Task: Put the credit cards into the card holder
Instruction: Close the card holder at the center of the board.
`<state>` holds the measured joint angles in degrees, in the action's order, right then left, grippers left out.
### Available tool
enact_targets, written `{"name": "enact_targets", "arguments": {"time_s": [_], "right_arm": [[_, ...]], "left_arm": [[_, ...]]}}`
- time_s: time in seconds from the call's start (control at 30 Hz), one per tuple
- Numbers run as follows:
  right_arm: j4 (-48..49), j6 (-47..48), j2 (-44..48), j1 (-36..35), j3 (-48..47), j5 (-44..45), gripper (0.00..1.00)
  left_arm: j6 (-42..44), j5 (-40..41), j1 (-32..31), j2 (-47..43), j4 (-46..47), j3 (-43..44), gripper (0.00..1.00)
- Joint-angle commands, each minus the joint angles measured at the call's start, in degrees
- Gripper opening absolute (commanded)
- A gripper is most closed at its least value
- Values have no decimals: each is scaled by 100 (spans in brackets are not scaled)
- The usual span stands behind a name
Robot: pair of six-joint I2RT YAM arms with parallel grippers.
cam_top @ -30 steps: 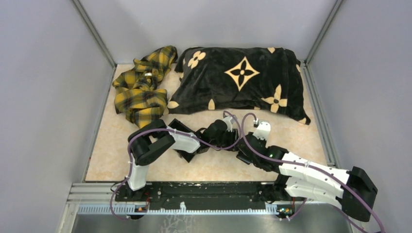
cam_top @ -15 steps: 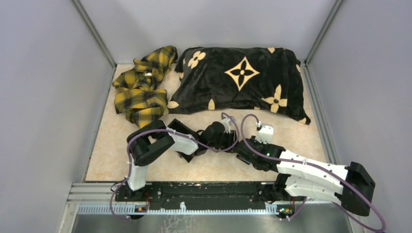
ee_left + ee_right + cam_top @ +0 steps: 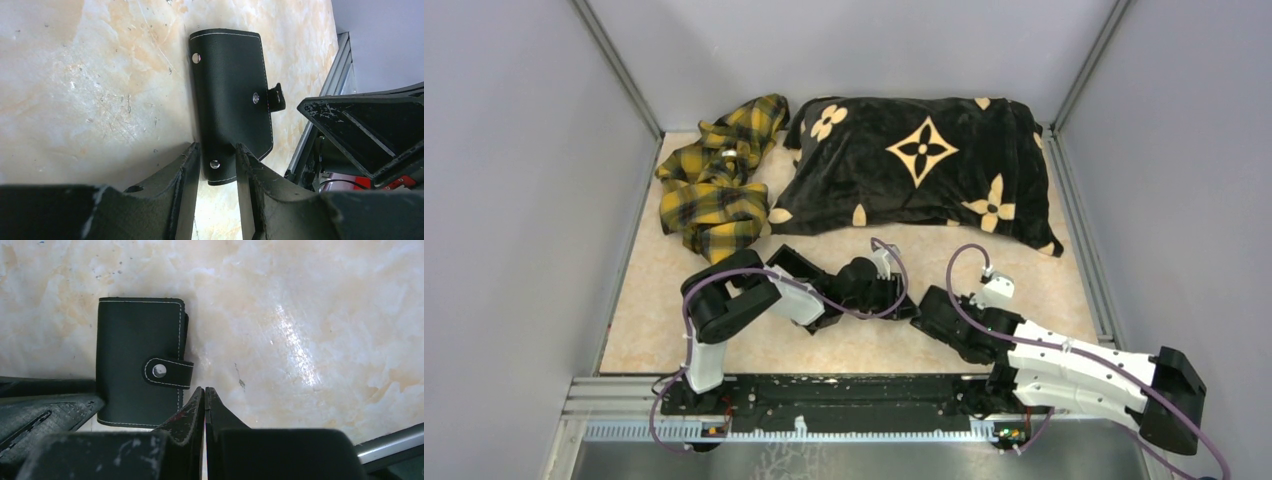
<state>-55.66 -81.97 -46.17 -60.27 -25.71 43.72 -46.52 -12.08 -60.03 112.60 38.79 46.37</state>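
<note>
The card holder [image 3: 230, 90] is a black stitched case, folded shut with its snap tab fastened [image 3: 167, 371]. It lies on the marble table between the two arms. My left gripper [image 3: 216, 147] is part open at its near corner, one finger at the riveted spine edge and the other over its top face. My right gripper [image 3: 204, 389] is shut and empty, its tips just off the holder's tab-side edge. In the top view my left gripper [image 3: 900, 300] and right gripper [image 3: 927, 303] are close together at the table's middle. No credit cards are in view.
A black pillow with cream flower shapes [image 3: 919, 165] lies at the back. A yellow plaid cloth [image 3: 714, 175] is bunched at the back left. Grey walls close in both sides. A metal rail [image 3: 824, 385] runs along the near edge.
My right gripper has drawn back to the right and toward the near edge, away from the left gripper. My left gripper has shifted slightly left, still on the holder.
</note>
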Motion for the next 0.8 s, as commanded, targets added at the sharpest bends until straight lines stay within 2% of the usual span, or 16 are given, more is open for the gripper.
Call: {"name": "enact_targets", "arguments": {"time_s": [0.0, 0.23, 0.5, 0.77], "right_arm": [[17, -577, -210, -64, 96, 81, 0], [452, -712, -658, -27, 182, 167, 0], [1837, 561, -613, 730, 433, -282, 0], [2534, 1175, -1011, 906, 449, -489, 0]], "left_arm": [[123, 2, -53, 341, -1256, -424, 41], [109, -14, -48, 273, -1177, -576, 41], [55, 4, -52, 230, -1000, -779, 41], [-75, -48, -53, 279, -680, -979, 41]]}}
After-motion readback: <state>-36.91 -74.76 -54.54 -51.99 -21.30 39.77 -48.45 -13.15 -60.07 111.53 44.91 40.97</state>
